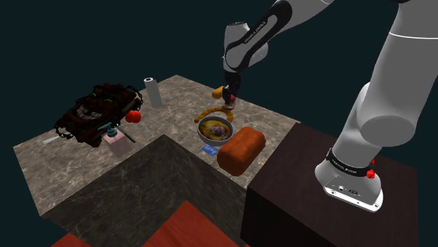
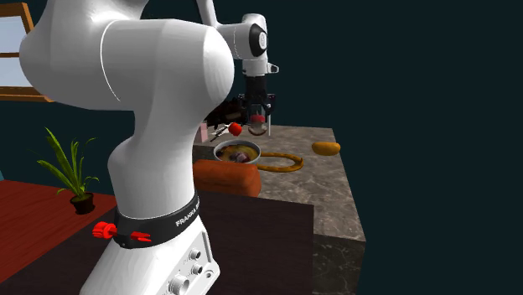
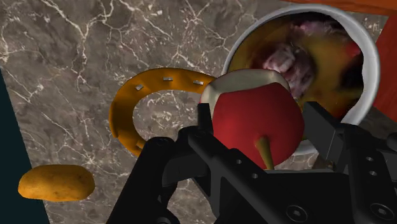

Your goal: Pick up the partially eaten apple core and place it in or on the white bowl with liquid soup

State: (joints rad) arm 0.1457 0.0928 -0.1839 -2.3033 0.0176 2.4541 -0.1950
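My black gripper (image 3: 259, 130) is shut on the red apple core (image 3: 254, 118), clasping it from both sides with the pale bitten part and the stem showing. The core (image 1: 229, 102) hangs in the air just beside and above the near rim of the white bowl (image 1: 215, 128), which holds yellowish soup with purple lumps. In the second exterior view the gripper (image 2: 257, 124) carries the core (image 2: 257, 126) above the far side of the bowl (image 2: 237, 152). In the wrist view the bowl's rim (image 3: 370, 60) lies just past the apple.
An orange horseshoe-shaped ring (image 3: 130, 102) and an orange potato-like lump (image 3: 56, 182) lie on the marble counter near the bowl. An orange loaf (image 1: 241, 149) sits beside the bowl. A dark basket (image 1: 95, 112), a pink bottle (image 1: 116, 140), a red object (image 1: 133, 116) and a paper roll (image 1: 151, 91) stand further off.
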